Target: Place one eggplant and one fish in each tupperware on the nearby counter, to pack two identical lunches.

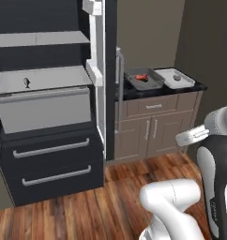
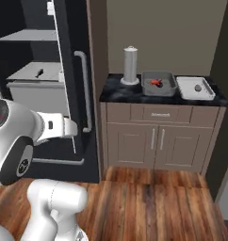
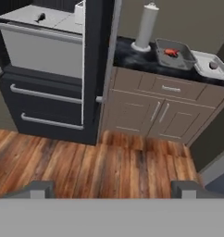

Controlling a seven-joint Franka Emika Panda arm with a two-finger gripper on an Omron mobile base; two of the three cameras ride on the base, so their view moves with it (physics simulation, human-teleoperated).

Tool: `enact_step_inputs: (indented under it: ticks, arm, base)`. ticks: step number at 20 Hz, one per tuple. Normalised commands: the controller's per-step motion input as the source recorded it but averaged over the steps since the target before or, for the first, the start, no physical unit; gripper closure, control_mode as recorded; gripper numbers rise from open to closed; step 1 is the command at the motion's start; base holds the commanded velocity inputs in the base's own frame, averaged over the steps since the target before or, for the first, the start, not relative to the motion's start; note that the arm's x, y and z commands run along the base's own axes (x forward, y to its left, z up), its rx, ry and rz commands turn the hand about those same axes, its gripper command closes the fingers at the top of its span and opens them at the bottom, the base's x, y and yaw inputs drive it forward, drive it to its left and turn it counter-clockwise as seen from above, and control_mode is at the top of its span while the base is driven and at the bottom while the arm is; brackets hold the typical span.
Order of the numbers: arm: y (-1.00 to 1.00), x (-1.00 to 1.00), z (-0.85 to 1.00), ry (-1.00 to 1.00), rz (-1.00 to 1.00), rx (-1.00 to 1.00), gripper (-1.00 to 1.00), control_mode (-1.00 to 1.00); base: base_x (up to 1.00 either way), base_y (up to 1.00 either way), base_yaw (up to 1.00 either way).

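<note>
Two containers sit side by side on the dark counter [image 2: 117, 94]: the grey tupperware [image 2: 159, 84] holds one fish [image 2: 156, 82], and a white tray [image 2: 195, 88] at its 3 o'clock holds a small dark lump I cannot identify. A tall grey cylinder [image 2: 130, 66] stands at the tupperware's 9 o'clock. My gripper [image 3: 113, 190] hangs wide and empty, well back, probably because I am between fetches.

The arm [image 1: 218, 164] is seen folded at lower right of the left base view. The gripper [image 3: 113, 187] is held open, its fingers [image 3: 39, 189] set wide apart at the hand view's bottom.

Small dark lump [image 2: 197, 87] in the white tray [image 2: 204, 94] (too small to identify).
</note>
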Motion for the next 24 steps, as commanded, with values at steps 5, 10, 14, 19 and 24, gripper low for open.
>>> enact_step_inputs:
  ticks: [5,10,14,19,24]
  arm:
    - [0.00,0.00,0.00,0.00,0.00,0.00,-1.00,1.00]
    - [0.00,0.00,0.00,0.00,0.00,0.00,-1.00,1.00]
    - [0.00,0.00,0.00,0.00,0.00,0.00,-1.00,1.00]
    - [0.00,0.00,0.00,0.00,0.00,0.00,-1.00,1.00]
    - [0.00,0.00,0.00,0.00,0.00,0.00,-1.00,1.00]
  base:
    - [0.15,1.00,0.00]
    - [0.56,1.00,0.00]
    - [0.78,1.00,0.00]
    - [0.78,0.48,0.00]
    - [0.45,-0.37,0.00]
